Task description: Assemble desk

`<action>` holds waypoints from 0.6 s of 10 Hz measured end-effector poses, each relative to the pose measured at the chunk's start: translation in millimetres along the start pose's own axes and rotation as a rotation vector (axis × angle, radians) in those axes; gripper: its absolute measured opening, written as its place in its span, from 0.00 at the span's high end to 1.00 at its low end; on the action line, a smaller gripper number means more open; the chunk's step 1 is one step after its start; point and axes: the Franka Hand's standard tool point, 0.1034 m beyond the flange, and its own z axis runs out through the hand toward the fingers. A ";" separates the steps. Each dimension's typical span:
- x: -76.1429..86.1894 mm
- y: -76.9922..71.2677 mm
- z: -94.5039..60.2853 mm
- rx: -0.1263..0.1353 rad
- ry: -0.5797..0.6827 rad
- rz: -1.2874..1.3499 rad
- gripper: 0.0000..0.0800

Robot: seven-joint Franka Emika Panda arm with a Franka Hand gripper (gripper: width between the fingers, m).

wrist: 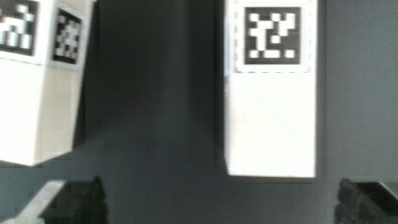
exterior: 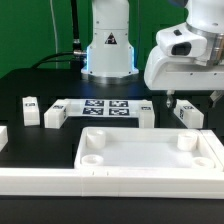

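I count one tabletop (exterior: 150,152), lying flat with its hollow side up at the front of the table (exterior: 25,85). Four legs lie loose behind it. A leg (exterior: 30,108) and a second leg (exterior: 53,117) are on the exterior view's left. A third leg (exterior: 146,113) is just beside the marker board (exterior: 100,107), and a fourth leg (exterior: 188,115) is on the exterior view's right.

My one gripper (exterior: 191,100) hangs over that fourth leg, jaws wide apart, empty and not touching it. The wrist view gives me two legs, one (wrist: 270,90) lined up between the fingertips (wrist: 71,200), the other (wrist: 36,90) cut off by the frame.

A white piece (exterior: 3,137) at the exterior view's left edge is cropped, and I cannot tell what it is. The near sockets of the tabletop are in plain view. Along the front its wall blends white on white into the rail (exterior: 40,183), so I cannot see where one ends.

Bare table shows on both sides of the fourth leg, and a clear dark gap separates the two legs in the wrist view.
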 end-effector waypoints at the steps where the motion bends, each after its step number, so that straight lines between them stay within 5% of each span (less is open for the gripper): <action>1: -2.3 0.8 0.8 -0.010 -0.058 0.001 0.19; 6: 1.8 -10.3 -1.4 -0.017 -0.308 -0.058 0.19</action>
